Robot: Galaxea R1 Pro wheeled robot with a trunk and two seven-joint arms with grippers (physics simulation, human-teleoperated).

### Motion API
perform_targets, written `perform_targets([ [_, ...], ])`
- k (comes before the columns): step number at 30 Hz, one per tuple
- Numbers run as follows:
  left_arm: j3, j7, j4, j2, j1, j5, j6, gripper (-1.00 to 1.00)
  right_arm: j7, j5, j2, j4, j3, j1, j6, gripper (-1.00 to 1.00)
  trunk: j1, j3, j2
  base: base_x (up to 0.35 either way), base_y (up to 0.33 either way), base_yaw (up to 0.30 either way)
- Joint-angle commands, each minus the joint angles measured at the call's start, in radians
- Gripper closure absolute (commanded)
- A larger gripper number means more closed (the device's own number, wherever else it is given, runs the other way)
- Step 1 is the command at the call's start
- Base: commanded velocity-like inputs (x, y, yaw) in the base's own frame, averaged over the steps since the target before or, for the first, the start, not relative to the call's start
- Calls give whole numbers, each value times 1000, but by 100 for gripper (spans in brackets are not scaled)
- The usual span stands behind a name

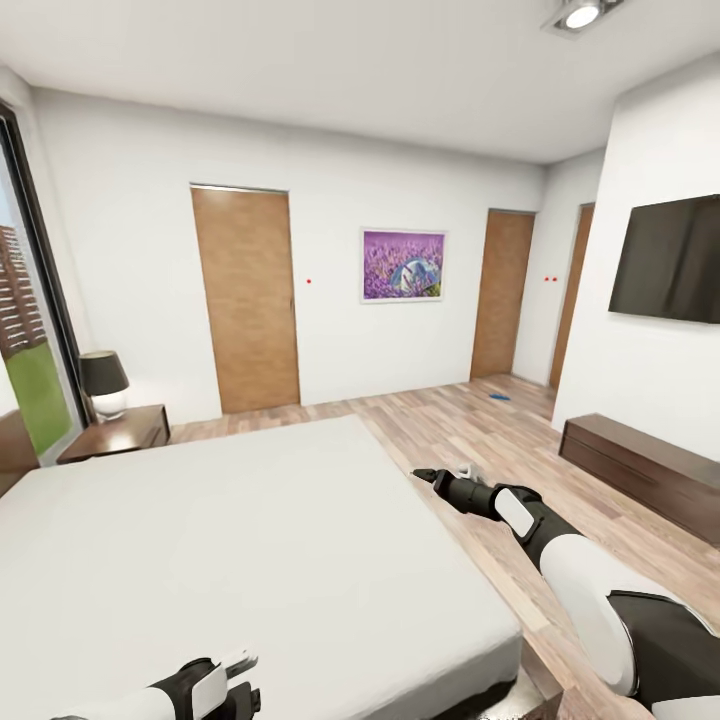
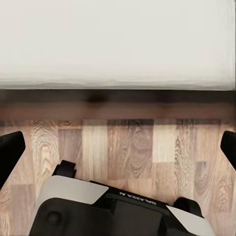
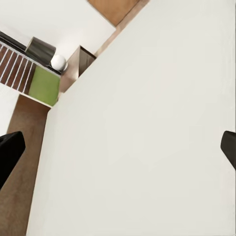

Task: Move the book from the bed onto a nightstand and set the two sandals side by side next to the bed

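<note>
Robot at the long side of the large low bed with plain off-white mattress, mattress bare, book not in sight. Small bright blue item, likely a sandal, lies on the wood-plank floor right of centre by the far door, well beyond the right gripper, the nearer arm; axis unclear. Both wrist views show fingertips spread wide; left gripper lower left; dark wood nightstand with lamp at left.
</note>
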Motion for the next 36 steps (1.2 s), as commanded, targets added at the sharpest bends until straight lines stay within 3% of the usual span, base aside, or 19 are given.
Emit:
perform_targets([
  [1, -8, 3, 1, 0, -1, 11, 2, -100, 1, 0, 0, -1, -8, 0, 9, -100, -4, 4, 7, 0, 0, -300],
  [10, -8, 3, 1, 0, -1, 11, 2, -100, 1, 0, 0, -1, -8, 0, 9, -100, -38, 36, 70, 0, 0, -262],
  [20, -8, 3, 1, 0, -1, 12, 2, -100, 1, 0, 0, -1, -8, 0, 8, -100, -38, 37, 70, 0, 0, -84],
  [36, -8, 3, 1, 0, -1, 12, 2, -100, 0, 1, 0, 0, -8, 0, 8, -100, -99, 87, 182, 0, 0, -236],
])
